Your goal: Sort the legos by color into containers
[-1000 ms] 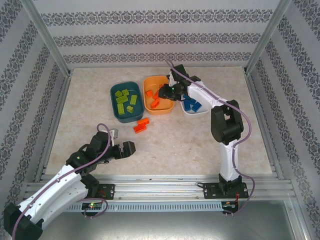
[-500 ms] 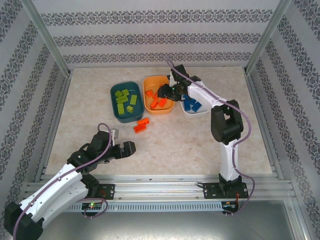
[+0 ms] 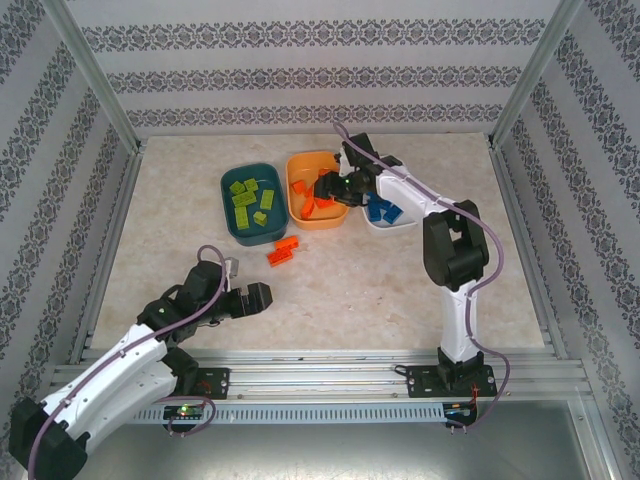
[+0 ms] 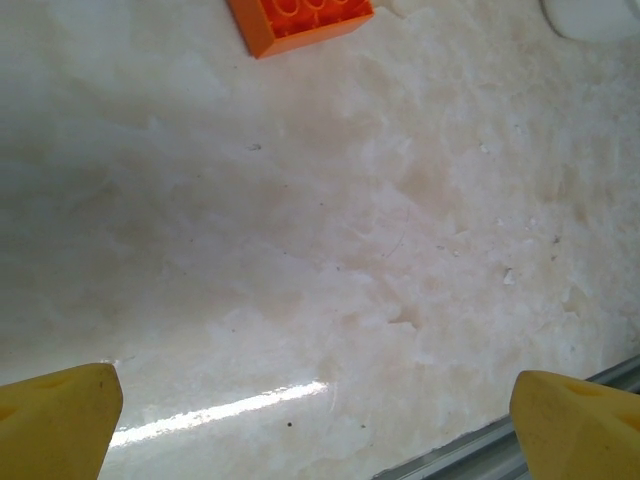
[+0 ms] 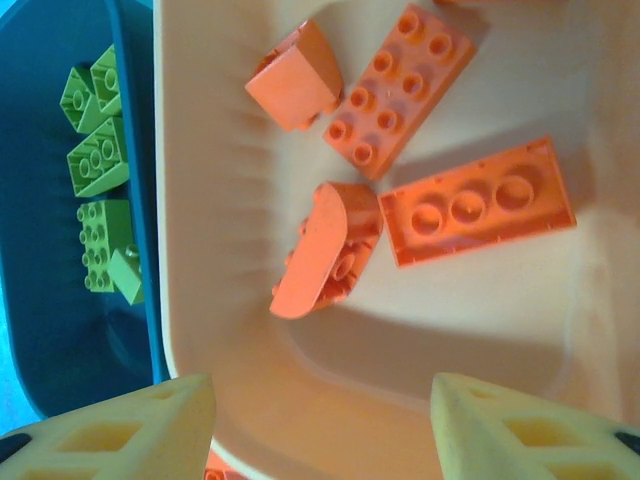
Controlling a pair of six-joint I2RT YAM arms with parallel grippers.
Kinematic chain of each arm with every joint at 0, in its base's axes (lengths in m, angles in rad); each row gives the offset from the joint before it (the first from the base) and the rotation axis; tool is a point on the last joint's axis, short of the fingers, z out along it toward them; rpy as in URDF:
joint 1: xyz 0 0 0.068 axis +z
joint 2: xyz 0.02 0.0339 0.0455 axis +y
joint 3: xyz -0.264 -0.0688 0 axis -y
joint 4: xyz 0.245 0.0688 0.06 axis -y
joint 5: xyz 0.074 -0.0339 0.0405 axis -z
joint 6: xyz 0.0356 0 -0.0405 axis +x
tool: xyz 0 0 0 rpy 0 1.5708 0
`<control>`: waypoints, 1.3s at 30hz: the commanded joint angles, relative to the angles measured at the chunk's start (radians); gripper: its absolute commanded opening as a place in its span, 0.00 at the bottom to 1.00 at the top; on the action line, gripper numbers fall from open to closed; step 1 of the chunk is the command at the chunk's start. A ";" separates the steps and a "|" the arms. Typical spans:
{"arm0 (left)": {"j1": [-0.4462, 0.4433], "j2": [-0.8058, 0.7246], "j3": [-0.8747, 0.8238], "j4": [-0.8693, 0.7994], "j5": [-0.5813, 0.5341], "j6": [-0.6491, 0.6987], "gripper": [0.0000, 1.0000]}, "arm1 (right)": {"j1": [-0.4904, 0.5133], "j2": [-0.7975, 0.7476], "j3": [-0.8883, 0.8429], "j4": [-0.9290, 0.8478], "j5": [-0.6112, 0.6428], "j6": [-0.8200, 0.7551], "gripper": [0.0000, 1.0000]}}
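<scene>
Tabletop (image 3: 380,290) carries three tubs in a row at the far side: teal (image 3: 226,200), orange (image 3: 300,168) and white (image 3: 400,222), the last partly hidden under the right arm.

Right claw (image 3: 325,190) hangs over the orange tub. A second ago its jaws were nearly closed there. Now, in the wrist view, the claw (image 5: 320,420) has its jaws well apart with nothing between them. Below it, on the tub floor (image 5: 230,330), lie five orange bricks. One curved piece (image 5: 325,250) is tipped on its side right under the jaws, but the rectangular brick to its right is most likely the one just let go. That drop looks finished, and the arm is free to fetch another.

Left claw (image 3: 258,297) hovers low over bare table near the front, as it did a second ago. Its jaws (image 4: 320,420) are spread fully and hold nothing.

Green bricks (image 3: 250,200) lie in the teal tub and show at the left edge of the right wrist view (image 5: 95,160). Blue bricks (image 3: 382,210) lie in the white tub.

Outside the tubs I can see only a loose orange brick (image 3: 282,251), or perhaps two lying together, just in front of the teal and orange tubs. It sits at the top edge of the left wrist view (image 4: 300,20), ahead of the left claw. The sort looks close to done, and that piece belongs in the orange tub.
</scene>
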 commanded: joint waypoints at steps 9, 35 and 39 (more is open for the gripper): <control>-0.003 0.317 0.201 -0.021 -0.065 0.210 1.00 | 0.060 -0.438 -0.492 0.202 -0.001 0.074 0.62; -0.007 0.710 0.462 -0.061 -0.223 0.031 1.00 | -0.003 -0.928 -0.974 0.119 0.057 -0.035 0.83; -0.007 0.761 0.495 -0.061 -0.167 -0.008 1.00 | -0.043 -0.938 -0.992 0.112 0.017 -0.081 0.83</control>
